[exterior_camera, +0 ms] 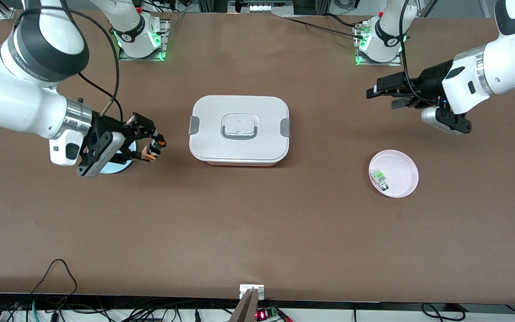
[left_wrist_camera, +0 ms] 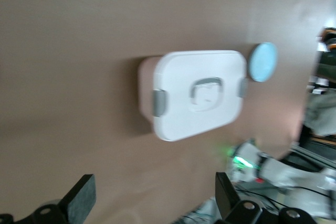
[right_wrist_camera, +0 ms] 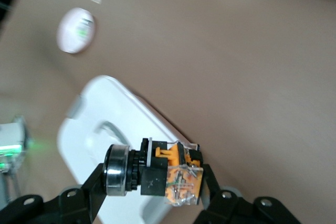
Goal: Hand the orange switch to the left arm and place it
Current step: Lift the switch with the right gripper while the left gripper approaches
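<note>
So the right pincer [exterior_camera: 154, 150] has the switch [exterior_camera: 155, 149] clamped between its fingers, up in the air just off the box [exterior_camera: 238, 129] toward the right arm's end, right above a blue plate [exterior_camera: 113, 167] that's mostly hidden under the wrist. It's held end to end, so neither end sticks out for the other arm to grab. In the right wrist view you can see the switch [right_wrist_camera: 157, 174] properly: black body, metal ring on one end, orange block on the other. The left pincer [exterior_camera: 380, 93] hangs spread wide with nothing in it, well off the box toward the left arm's end, looks like it's waiting for the handoff. The box sits shut, dead centre between the two arms, so whichever way they meet they'll probably need to go over or around it. Worktop [exterior_camera: 257, 232] is plain brown, with a pink plate [exterior_camera: 394, 173] holding a small green part [exterior_camera: 380, 178], nearer the camera than the box. Cables along the edges.
</note>
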Action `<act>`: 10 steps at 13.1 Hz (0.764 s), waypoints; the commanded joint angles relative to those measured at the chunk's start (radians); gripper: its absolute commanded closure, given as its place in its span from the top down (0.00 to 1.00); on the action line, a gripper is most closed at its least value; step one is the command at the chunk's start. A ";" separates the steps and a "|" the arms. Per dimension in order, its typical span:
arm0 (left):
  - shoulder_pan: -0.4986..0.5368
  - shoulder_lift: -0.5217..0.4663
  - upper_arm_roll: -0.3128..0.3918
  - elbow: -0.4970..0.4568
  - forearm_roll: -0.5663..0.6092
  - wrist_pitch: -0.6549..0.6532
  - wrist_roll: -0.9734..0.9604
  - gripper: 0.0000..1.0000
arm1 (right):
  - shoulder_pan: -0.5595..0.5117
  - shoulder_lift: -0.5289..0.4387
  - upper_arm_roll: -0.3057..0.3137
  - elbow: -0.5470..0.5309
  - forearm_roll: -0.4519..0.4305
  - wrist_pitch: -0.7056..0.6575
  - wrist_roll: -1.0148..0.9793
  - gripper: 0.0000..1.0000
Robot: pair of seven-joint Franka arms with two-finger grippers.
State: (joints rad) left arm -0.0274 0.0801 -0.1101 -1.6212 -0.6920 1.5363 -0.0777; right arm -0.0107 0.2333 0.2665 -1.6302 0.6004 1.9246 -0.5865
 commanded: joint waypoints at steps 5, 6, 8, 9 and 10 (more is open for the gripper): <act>0.008 0.053 0.004 -0.103 -0.560 0.013 -0.094 1.00 | -0.012 -0.087 0.129 0.000 0.257 0.051 -0.156 0.00; -0.002 0.053 0.000 -0.117 -0.631 0.056 -0.147 1.00 | -0.012 -0.092 0.157 -0.002 0.280 0.075 -0.157 0.00; -0.023 0.063 -0.025 -0.123 -0.711 0.140 -0.220 1.00 | -0.012 -0.094 0.223 -0.005 0.297 0.144 -0.157 0.00; -0.028 0.067 -0.040 -0.127 -0.753 0.177 -0.244 1.00 | -0.012 -0.094 0.252 -0.007 0.297 0.189 -0.156 0.00; -0.028 0.067 -0.074 -0.147 -0.789 0.232 -0.266 1.00 | -0.012 -0.094 0.287 -0.007 0.297 0.232 -0.156 0.00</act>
State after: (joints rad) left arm -0.0434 0.1551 -0.1475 -1.7362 -1.4092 1.6910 -0.2932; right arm -0.0093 0.1494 0.5009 -1.6249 0.8691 2.0949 -0.7198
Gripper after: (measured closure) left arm 0.000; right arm 0.260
